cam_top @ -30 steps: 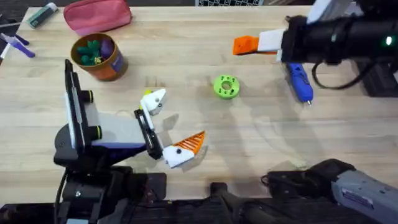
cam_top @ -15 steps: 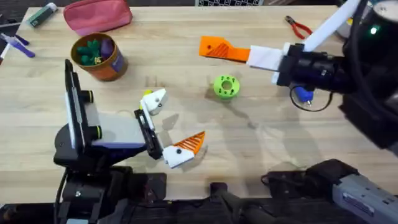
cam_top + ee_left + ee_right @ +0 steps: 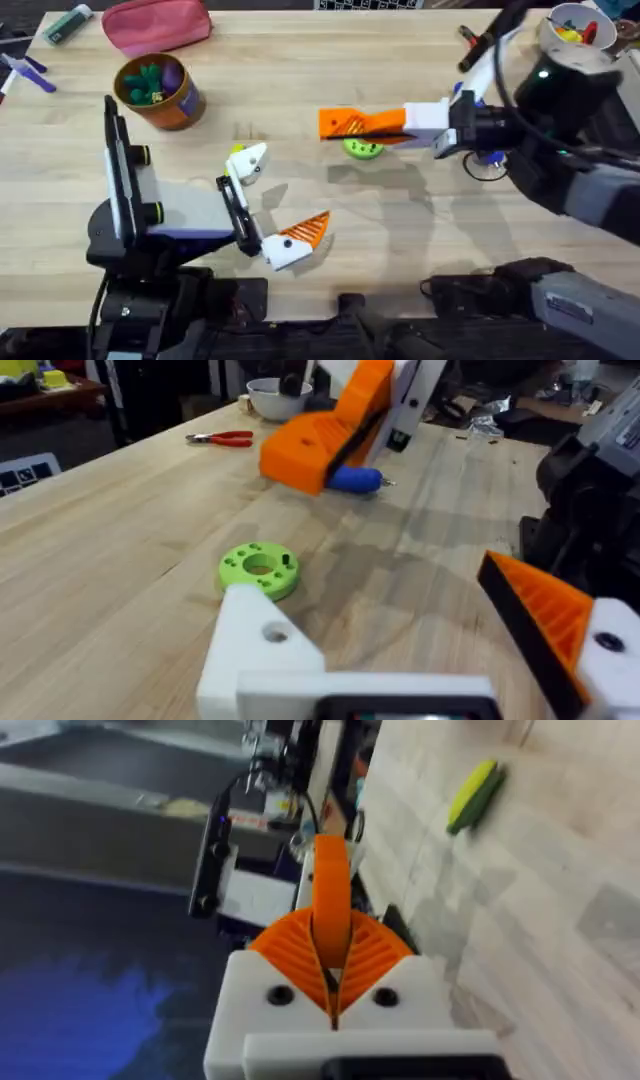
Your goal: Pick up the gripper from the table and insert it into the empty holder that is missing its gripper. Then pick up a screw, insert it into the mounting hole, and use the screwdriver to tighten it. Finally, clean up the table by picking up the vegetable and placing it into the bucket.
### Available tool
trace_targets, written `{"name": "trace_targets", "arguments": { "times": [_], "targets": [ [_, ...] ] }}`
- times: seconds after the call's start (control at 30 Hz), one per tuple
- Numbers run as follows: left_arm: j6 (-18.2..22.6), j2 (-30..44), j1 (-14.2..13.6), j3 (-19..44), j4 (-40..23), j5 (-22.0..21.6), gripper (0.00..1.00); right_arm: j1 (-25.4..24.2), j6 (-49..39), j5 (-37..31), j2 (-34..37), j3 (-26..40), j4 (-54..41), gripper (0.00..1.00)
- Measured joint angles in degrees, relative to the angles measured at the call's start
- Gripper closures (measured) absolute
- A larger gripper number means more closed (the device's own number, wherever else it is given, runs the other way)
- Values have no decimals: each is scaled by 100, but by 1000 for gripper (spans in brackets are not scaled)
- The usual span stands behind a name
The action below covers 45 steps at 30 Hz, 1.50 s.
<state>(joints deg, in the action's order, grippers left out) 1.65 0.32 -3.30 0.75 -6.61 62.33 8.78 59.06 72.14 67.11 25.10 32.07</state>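
While the left gripper (image 3: 285,212) is held wide open with nothing in it, the gripper (image 3: 331,890) is pinched tight by the right gripper (image 3: 345,124) above the green disc (image 3: 364,149)

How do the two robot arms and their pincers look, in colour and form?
Both arms are black. The right pincer has white mounts with ribbed orange wedge pads; a green light and a black cable show on its arm. The left pincer has one orange pad and one bare white mount.

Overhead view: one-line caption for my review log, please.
Right hand, shut on the gripper, hovers over the green disc; left hand rests low on the table near the bucket.
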Motion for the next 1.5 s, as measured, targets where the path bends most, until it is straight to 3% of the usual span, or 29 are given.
{"name": "trace_targets", "arguments": {
  "times": [0.23,0.4,0.57,0.93,1.5],
  "targets": [
    [0,-1,1,0,0,0,49,0,119,1003,1039,-7,846,991],
    [0,0,-1,0,0,0,50,7,141,1361,1595,-7,978,991],
    [0,-1,0,0,0,0,51,221,145,1476,2092,140,997,992],
    [0,-2,-1,0,0,0,51,838,78,1513,2764,1367,1049,992],
    [0,0,1,0,0,0,50,1298,-360,1513,3250,1429,1041,992]
  ]
}}
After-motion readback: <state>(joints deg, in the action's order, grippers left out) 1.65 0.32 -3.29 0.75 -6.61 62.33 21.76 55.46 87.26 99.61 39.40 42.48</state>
